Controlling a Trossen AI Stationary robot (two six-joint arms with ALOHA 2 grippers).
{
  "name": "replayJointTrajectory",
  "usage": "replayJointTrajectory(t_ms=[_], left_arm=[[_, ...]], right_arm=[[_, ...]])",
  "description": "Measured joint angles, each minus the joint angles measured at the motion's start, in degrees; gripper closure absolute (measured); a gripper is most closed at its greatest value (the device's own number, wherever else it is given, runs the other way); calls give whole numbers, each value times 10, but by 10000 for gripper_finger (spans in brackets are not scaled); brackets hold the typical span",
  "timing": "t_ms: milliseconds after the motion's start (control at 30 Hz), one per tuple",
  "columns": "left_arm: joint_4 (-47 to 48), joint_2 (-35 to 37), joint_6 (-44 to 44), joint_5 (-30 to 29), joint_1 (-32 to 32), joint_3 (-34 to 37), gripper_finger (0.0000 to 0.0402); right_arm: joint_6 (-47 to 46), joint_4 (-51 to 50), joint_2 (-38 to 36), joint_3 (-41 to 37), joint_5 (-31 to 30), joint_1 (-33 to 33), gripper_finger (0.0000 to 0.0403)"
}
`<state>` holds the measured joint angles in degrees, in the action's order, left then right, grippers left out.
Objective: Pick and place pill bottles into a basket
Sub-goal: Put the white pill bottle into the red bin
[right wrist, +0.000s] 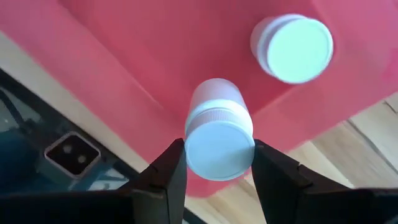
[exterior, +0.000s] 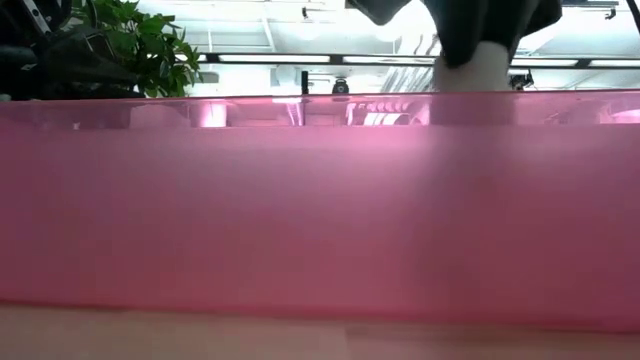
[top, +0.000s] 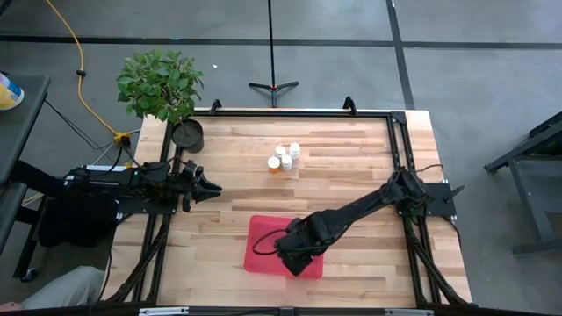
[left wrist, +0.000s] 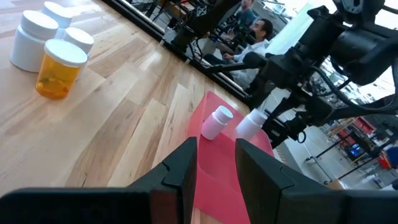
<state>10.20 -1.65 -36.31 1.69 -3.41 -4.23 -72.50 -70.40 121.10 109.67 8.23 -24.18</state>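
The red tray [top: 263, 237] lies near the table's front middle. My right gripper [top: 292, 254] is over it, shut on a white pill bottle [right wrist: 217, 106]. A second white bottle [right wrist: 292, 48] stands upright on the tray floor; it also shows in the left wrist view [left wrist: 216, 121]. Several more bottles [top: 284, 158], one with an orange body [left wrist: 57, 68], stand upright in a cluster on the wood at the far middle. My left gripper [top: 206, 187] is open and empty at the table's left side, pointing toward the tray. My right gripper pinches the white bottle at its cap end [right wrist: 194, 146] between its two fingers, one on each side of the cap. The fingers slant down into the tray and lie along the bottle, whose bottom end points down at the tray floor [right wrist: 161, 56]. Whether it touches the floor, I cannot tell.
A dark round plant pot [top: 187, 133] stands at the far left corner beside a leafy plant [top: 158, 83]. A black frame [top: 397, 118] runs around the table. In the low view the tray's near wall [exterior: 320, 210] fills most of the picture. People sit beyond the table [left wrist: 261, 31].
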Motion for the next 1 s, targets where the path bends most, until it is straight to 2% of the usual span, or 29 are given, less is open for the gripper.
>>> replayJointTrajectory(t_ms=[467, 1000], left_arm=[[0, 0, -1, 0, 0, 0, 257], [0, 0, -1, 0, 0, 0, 257]], right_arm=[[-10, 43, 0, -45, -14, 2, 262], [-10, 43, 0, -46, -15, -1, 262]])
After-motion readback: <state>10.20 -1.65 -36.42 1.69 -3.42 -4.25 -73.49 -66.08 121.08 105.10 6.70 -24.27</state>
